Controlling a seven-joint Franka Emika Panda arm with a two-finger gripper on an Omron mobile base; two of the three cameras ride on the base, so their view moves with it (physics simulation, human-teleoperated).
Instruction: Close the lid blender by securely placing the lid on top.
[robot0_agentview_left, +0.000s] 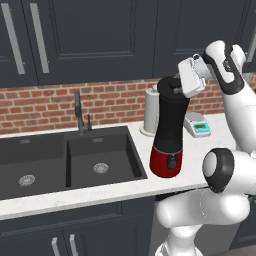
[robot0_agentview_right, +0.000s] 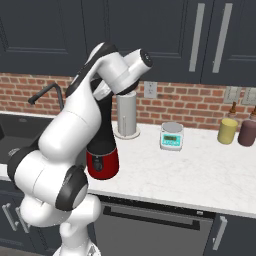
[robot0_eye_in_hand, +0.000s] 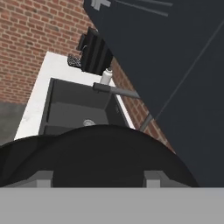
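The blender (robot0_agentview_left: 168, 132) is stood upright on the white counter (robot0_agentview_left: 100, 192), and it is used here as the landmark. Its black jar is seen above a shiny red base with a small dark button. A dark double sink (robot0_agentview_left: 65, 160) is set into the counter just to the left of the blender, and a dark tap (robot0_agentview_left: 78, 114) is fixed behind the sink, against the red brick wall (robot0_agentview_left: 50, 102).

A white paper towel roll (robot0_agentview_left: 151, 111) is stood just behind the blender, close to the wall. A small grey scale (robot0_agentview_left: 197, 125) with a green screen is placed behind the blender and to its right. Far to the right of the blender, two jars (robot0_agentview_right: 228, 131) are kept near the wall, one yellow and one dark purple. Dark cupboards (robot0_agentview_left: 90, 35) are hung above the blender.

The gripper (robot0_agentview_left: 176, 91) is held at the top of the blender jar, right at its rim. The lid (robot0_eye_in_hand: 105, 159) is seen in the hand view as a big black round shape just in front of the two finger tips (robot0_eye_in_hand: 44, 178). The jaws are held well open at the lid. The lid is at the top of the jar, but whether it is sitting fully on the rim cannot be told.
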